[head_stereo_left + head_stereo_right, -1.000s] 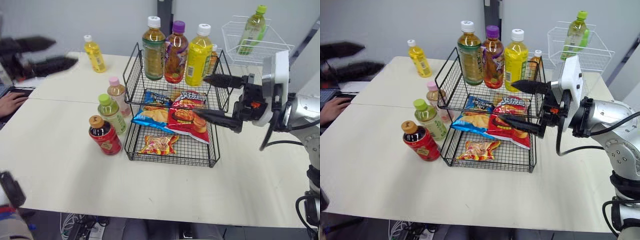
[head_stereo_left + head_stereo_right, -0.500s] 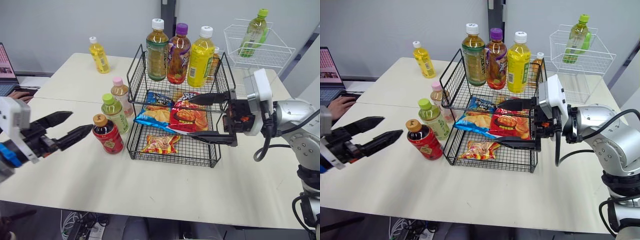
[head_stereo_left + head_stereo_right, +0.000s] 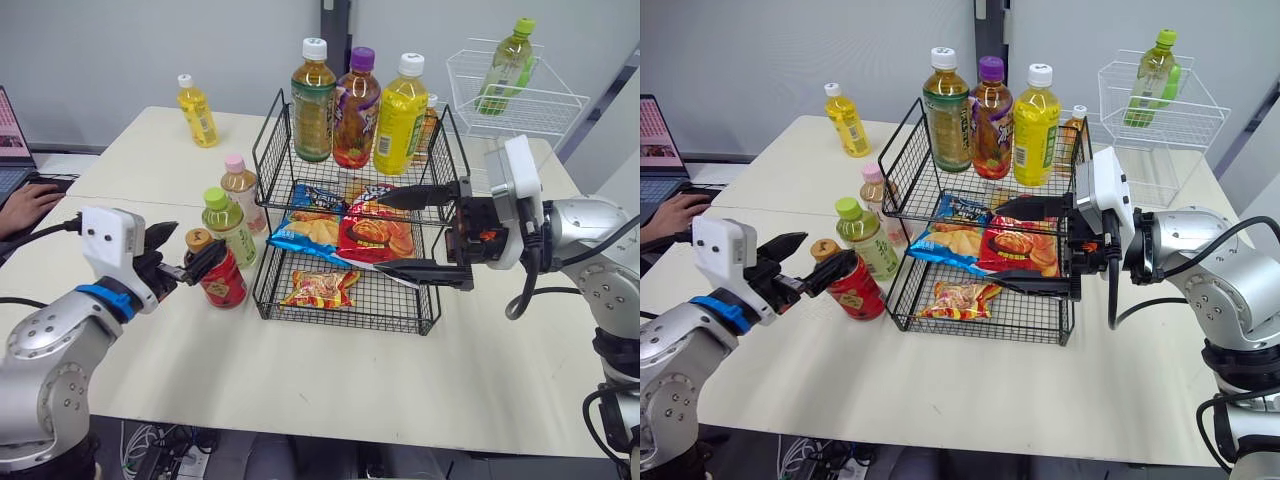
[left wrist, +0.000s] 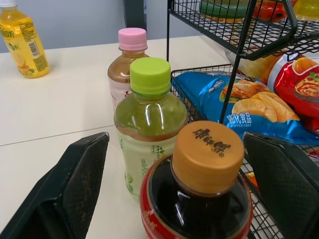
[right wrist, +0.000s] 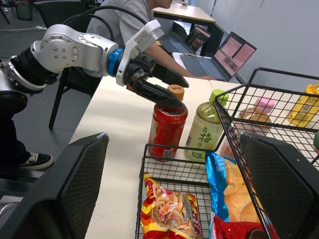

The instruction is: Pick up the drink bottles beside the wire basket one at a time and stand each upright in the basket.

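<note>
A dark drink bottle with a red label and gold cap (image 3: 212, 274) stands left of the black two-tier wire basket (image 3: 265, 130). Behind it stand a green tea bottle with a lime cap (image 3: 227, 226) and a pink-capped bottle (image 3: 238, 186). A yellow bottle (image 3: 196, 109) stands far back on the left. My left gripper (image 3: 192, 246) is open, its fingers (image 4: 75, 184) on either side of the gold cap (image 4: 209, 154). My right gripper (image 3: 380, 232) is open in front of the basket's right half. Three tall bottles (image 3: 353, 105) stand in the top tier.
Snack bags (image 3: 345, 230) fill the basket's lower tier. A white wire basket (image 3: 530, 105) holding a green bottle (image 3: 508, 60) sits at the back right. A person's hand (image 3: 25, 205) rests by a laptop (image 3: 10, 145) at the table's left edge.
My left arm has swung in from the left, bringing its open gripper up to the red bottle's cap. The right gripper has hardly moved in the last half second.
</note>
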Available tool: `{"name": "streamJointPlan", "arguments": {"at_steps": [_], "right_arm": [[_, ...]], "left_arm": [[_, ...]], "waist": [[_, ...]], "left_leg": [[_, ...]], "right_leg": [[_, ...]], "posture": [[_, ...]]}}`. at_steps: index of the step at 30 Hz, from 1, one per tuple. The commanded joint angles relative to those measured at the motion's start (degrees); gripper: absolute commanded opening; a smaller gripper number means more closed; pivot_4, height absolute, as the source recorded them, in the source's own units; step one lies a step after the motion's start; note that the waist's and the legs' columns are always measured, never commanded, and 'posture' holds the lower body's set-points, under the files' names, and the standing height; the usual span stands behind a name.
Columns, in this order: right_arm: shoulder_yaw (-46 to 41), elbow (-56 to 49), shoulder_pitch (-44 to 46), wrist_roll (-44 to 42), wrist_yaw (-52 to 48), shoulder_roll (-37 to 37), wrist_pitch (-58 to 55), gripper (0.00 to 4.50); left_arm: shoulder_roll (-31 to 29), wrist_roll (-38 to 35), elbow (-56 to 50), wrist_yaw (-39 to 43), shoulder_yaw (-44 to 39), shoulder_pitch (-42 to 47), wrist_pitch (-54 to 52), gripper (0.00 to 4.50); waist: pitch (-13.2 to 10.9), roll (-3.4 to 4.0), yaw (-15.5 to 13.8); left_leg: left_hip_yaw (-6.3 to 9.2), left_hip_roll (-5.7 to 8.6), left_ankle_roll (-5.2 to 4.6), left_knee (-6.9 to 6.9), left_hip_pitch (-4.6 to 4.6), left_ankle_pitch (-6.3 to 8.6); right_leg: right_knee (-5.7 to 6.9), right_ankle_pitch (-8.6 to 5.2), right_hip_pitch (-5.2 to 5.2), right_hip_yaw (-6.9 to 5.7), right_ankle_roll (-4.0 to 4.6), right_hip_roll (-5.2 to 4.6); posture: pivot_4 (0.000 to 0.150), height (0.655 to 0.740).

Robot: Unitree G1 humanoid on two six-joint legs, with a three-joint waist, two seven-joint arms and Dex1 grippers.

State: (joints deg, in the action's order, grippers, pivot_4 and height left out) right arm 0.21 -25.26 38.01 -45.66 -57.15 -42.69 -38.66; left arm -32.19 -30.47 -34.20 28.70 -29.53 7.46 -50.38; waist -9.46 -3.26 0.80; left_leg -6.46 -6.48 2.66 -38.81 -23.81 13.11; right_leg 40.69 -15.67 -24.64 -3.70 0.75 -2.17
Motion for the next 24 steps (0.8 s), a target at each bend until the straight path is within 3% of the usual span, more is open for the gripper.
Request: {"name": "streamJointPlan", "arguments": {"at_steps": [1,5,13,14,19,24], "right_arm": [[-1.2,-0.4,1.5,0.3,0.4,-0.2,0.3,4.50],[-1.3,0.0,1.6,0.5,0.2,-0.2,0.4,4.50],[-1.6,0.2,1.5,1.1,0.3,-0.1,0.7,4.50],[-1.7,0.3,1.4,1.2,0.3,-0.1,0.8,4.50],[-2.4,0.4,0.8,1.9,0.7,-0.1,1.3,4.50],[-3.4,0.9,0.0,2.5,2.0,0.0,1.8,4.50]], "left_arm": [[0.6,-1.8,-1.8,-1.8,1.5,0.3,0.3,4.48],[0.6,-2.0,-1.5,-2.8,2.8,-0.3,0.7,3.96],[0.3,-2.6,-1.2,-2.8,3.6,-1.2,2.0,1.50],[0.0,-2.9,-1.3,-2.4,3.3,-1.5,2.4,1.36],[-4.2,-5.6,-1.1,1.7,-0.8,-2.6,4.1,1.36],[-15.8,-16.3,4.7,8.0,-8.9,4.9,-0.4,1.36]], "waist": [[0.0,0.00,0.0],[0.0,0.01,0.0],[0.0,0.08,-0.3],[-0.1,0.10,-0.4],[-0.1,0.13,-0.5],[-0.1,0.12,-0.7]], "left_leg": [[0.00,0.00,0.00,0.00,0.00,0.00],[0.01,0.00,0.00,0.05,-0.01,0.00],[0.02,0.00,0.00,0.08,-0.01,0.01],[0.02,0.00,0.00,0.09,-0.01,0.01],[0.02,0.00,-0.01,0.30,-0.01,0.01],[0.03,-0.01,0.00,0.66,-0.03,0.01]], "right_leg": [[-0.02,0.00,0.00,0.00,0.00,0.00],[-0.07,-0.01,0.00,-0.02,0.01,0.00],[-0.24,-0.02,0.06,-0.05,0.02,0.00],[-0.29,-0.02,0.08,-0.06,0.02,0.00],[-0.66,-0.01,0.18,-0.10,0.03,0.01],[-0.93,-0.01,0.14,-0.17,0.06,0.05]], "posture": [[0.150,0.7148],[0.150,0.7148],[0.150,0.7148],[0.150,0.7148],[0.150,0.7148],[0.150,0.7148]]}}
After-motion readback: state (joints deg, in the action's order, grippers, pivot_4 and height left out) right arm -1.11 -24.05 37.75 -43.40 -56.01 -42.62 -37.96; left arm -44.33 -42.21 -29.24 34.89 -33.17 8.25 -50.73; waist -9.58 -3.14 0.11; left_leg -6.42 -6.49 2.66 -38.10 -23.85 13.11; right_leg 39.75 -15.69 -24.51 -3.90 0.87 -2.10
